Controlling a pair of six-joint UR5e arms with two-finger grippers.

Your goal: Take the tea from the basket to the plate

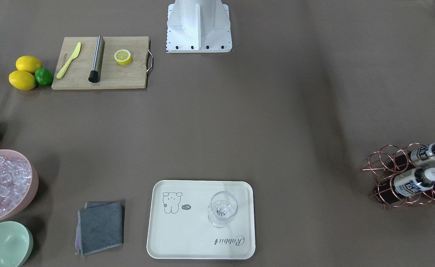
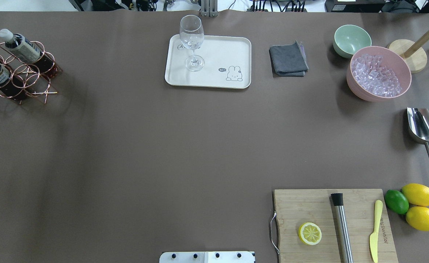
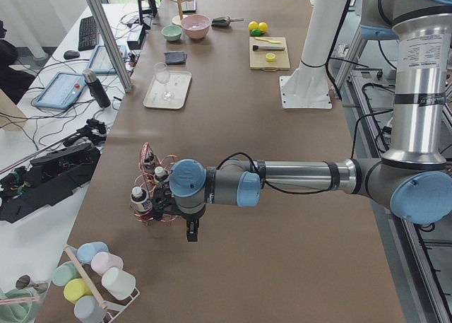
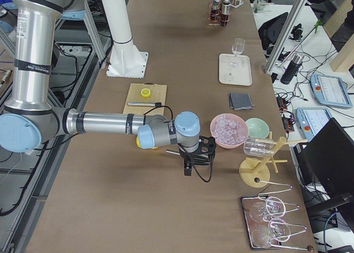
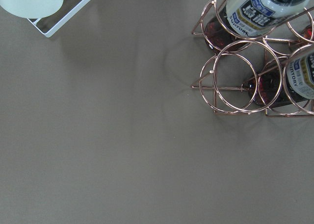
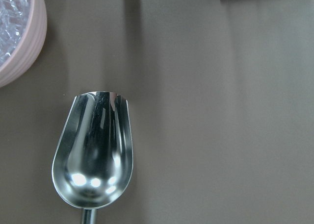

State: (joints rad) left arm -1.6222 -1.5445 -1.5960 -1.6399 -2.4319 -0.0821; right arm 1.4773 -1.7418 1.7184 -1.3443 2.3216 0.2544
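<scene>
Three tea bottles (image 2: 21, 47) sit in the basket (image 2: 24, 71) at upper left. State of left gripper (image 3: 192, 231) and right gripper (image 4: 187, 169): cannot tell.

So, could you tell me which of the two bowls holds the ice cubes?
The larger pink bowl holds them; the pale green bowl beside it is empty.

The basket (image 5: 221, 87) is rose-gold, the tea (image 1: 412, 182) red-brown, the plate (image 1: 188, 237) cream.
</scene>
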